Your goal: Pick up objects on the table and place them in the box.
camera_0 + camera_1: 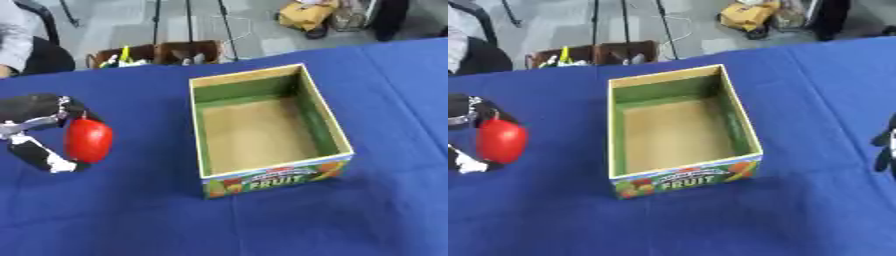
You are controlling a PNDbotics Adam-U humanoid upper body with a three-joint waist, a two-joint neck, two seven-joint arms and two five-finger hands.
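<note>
Fingers of the left hand point(44, 130) curl round a glossy red roundish fruit-shaped object point(88, 140), gripping it left of the open cardboard box with green inner walls and a "FRUIT" label point(331, 135). Box interior shows bare; nothing placed yet. Carry and drop remain. Red object is about as wide as tall, with no clear long axis in view. Right hand point(885, 150) barely shows at the right edge; finger state cannot be told.

A matt blue cloth covers the tabletop point(114, 220). The box point(262, 132) looks like cardboard, green-walled with a plain brown floor inside, printed glossy front. The red object point(88, 140) is smooth and shiny; the left robot hand point(39, 125) matt black.
</note>
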